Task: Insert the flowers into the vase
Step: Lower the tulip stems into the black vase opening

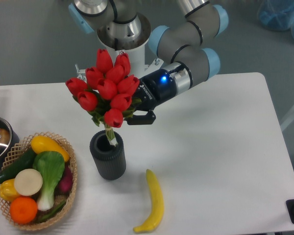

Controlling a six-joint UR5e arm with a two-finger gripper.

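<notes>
hand [130, 115] clenched on flowers [106, 88] | bunch near-upright, heads up, stem end above vase [108, 155] mouth | one bunch; one vase

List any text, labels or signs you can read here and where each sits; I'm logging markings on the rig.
White lettering on the black body of the gripper: a brand name, tilted, reading ROBOTIQ.
Small red-and-white sticker on the robot base: a sign, too blurred to read.
Nothing readable on the flowers, vase, basket, banana or table.
</notes>
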